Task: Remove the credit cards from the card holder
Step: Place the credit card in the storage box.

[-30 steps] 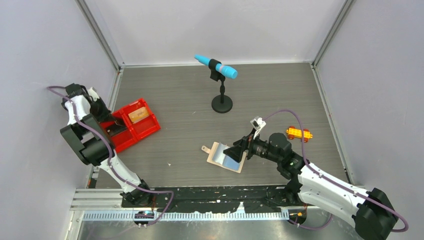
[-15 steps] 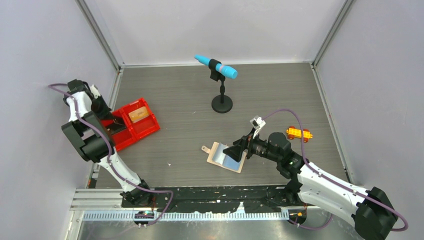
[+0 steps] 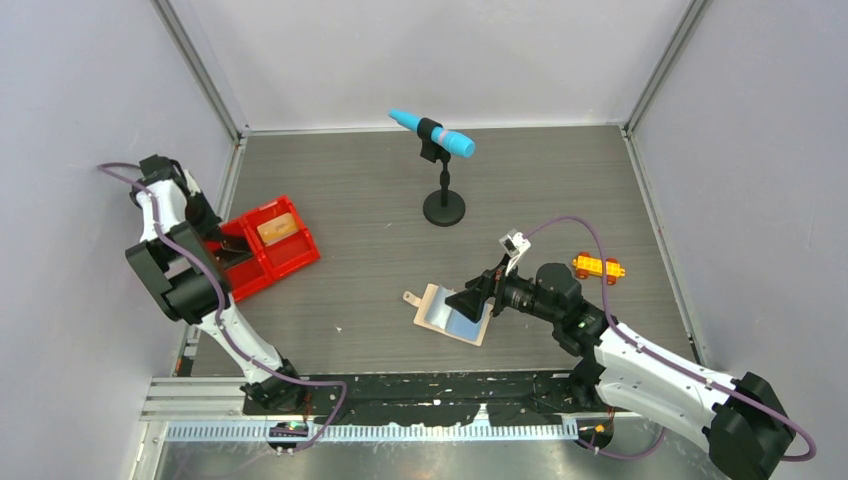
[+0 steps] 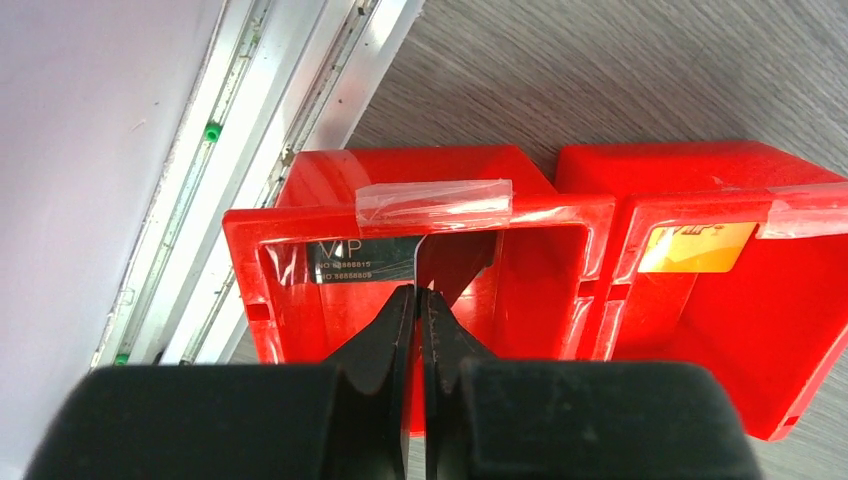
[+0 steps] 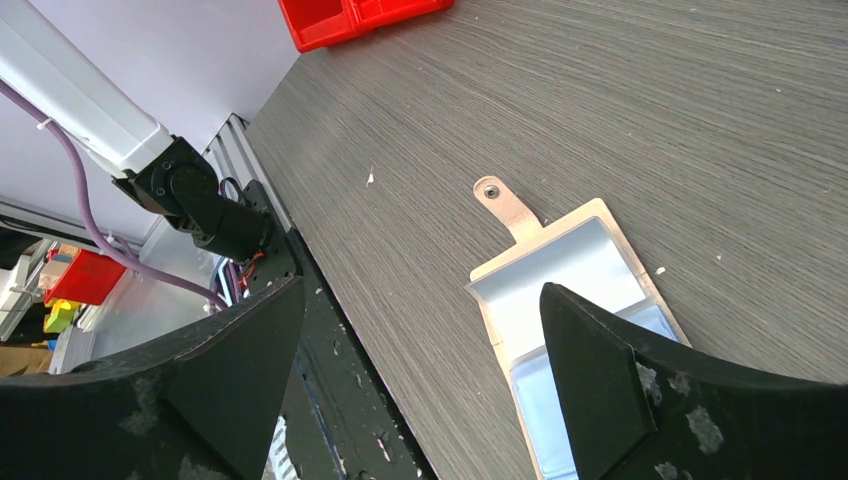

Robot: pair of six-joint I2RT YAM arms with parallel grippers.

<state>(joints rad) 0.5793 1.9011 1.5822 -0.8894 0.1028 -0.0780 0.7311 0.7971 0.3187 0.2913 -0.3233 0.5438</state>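
The job is looking nearly finished: the card holder (image 3: 438, 314) is lying open on the table (image 3: 370, 190) in front of the right arm, and its shiny sleeves are showing no card in the parts that can be seen, though the far end is hiding under the arm. The tan card (image 4: 697, 247) is resting in one compartment of the red tray (image 4: 560, 212), and the dark card (image 4: 360, 258) is standing tilted in the neighbouring compartment, nearer the wall. What is remaining, by my reading, is only letting go of that dark card and backing away. The left gripper (image 4: 418, 305) is reaching down into that compartment with its jaws pressed almost together, and the card's edge is running into the thin gap between them, so it appears to be pinching the card. The right gripper (image 5: 420, 290) is hovering over the holder with its jaws spread wide, holding nothing.
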